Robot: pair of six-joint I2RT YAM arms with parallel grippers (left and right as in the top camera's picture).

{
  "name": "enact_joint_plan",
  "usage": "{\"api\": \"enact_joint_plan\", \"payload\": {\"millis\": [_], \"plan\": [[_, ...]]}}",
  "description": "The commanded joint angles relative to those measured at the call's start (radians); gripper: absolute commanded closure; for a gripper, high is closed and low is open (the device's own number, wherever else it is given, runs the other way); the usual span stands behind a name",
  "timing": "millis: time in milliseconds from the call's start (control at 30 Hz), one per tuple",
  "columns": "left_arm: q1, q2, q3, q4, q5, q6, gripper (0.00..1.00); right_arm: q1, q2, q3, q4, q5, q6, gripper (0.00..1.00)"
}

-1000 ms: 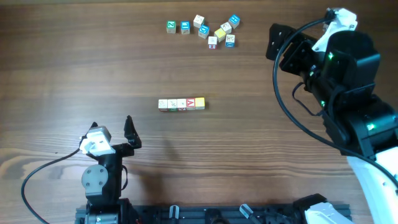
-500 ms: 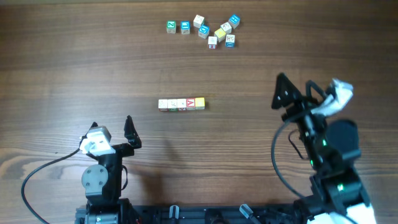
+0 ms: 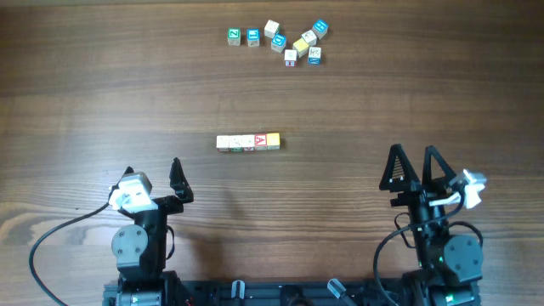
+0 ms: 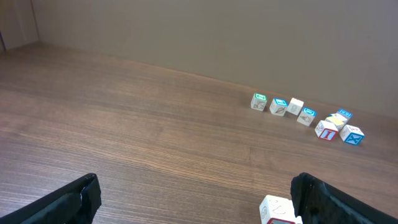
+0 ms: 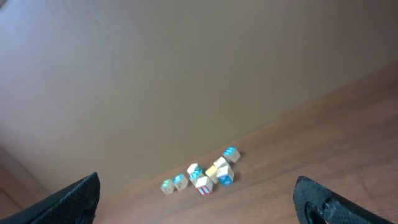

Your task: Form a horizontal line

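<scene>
Left tool point(image 3: 153, 167) spread, right tool point(image 3: 412, 151) spread, row point(image 3: 248, 142) apart

We locate the horizontal line point(image 3: 248, 142) centrally on the table point(image 3: 76, 93), the loose cubes point(image 3: 285, 42) well behind it, and the left gripper point(image 3: 153, 167) and right gripper point(image 3: 412, 151) before it.

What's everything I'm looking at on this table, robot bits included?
row of letter cubes: five, whitish with green and red marks, one with a red "A", a yellow one at the right end; mid-table, side by side in a straight line.
loose letter cubes: about nine, blue, teal, whitish and yellowish; scattered at the far edge.
table: one, brown wood.
cable: one, black; near edge, beside the left arm.
left gripper: one, black, open and empty; near edge, left.
right gripper: one, black, open and empty; near edge, right.
</scene>
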Motion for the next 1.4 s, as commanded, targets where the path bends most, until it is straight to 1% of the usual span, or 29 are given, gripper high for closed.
{"api": "enact_joint_plan", "payload": {"millis": [0, 100, 300, 367, 433, 567, 600, 1367], "plan": [[0.007, -0.002, -0.005, 0.0, 0.011, 0.023, 0.0, -0.013, -0.084, -0.06, 0.032, 0.006, 0.001, 0.0], [0.007, -0.002, -0.005, 0.0, 0.011, 0.023, 0.0, -0.032, -0.084, -0.067, 0.055, 0.006, 0.001, 0.0], [0.007, -0.002, -0.005, 0.0, 0.011, 0.023, 0.0, -0.092, -0.084, -0.077, 0.048, 0.006, 0.001, 0.0], [0.007, -0.002, -0.005, 0.0, 0.011, 0.023, 0.0, -0.092, -0.084, -0.08, 0.004, 0.006, 0.001, 0.0], [0.007, -0.002, -0.005, 0.0, 0.011, 0.023, 0.0, -0.092, -0.084, -0.08, 0.002, 0.006, 0.001, 0.0], [0.007, -0.002, -0.005, 0.0, 0.012, 0.023, 0.0, -0.092, -0.084, -0.08, -0.122, 0.006, 0.0, 0.0], [0.007, -0.002, -0.005, 0.0, 0.011, 0.023, 0.0, -0.092, -0.084, -0.08, -0.13, 0.006, 0.001, 0.0], [0.007, -0.002, -0.005, 0.0, 0.012, 0.023, 0.0, -0.092, -0.084, -0.079, -0.131, 0.006, -0.003, 0.0]]}}
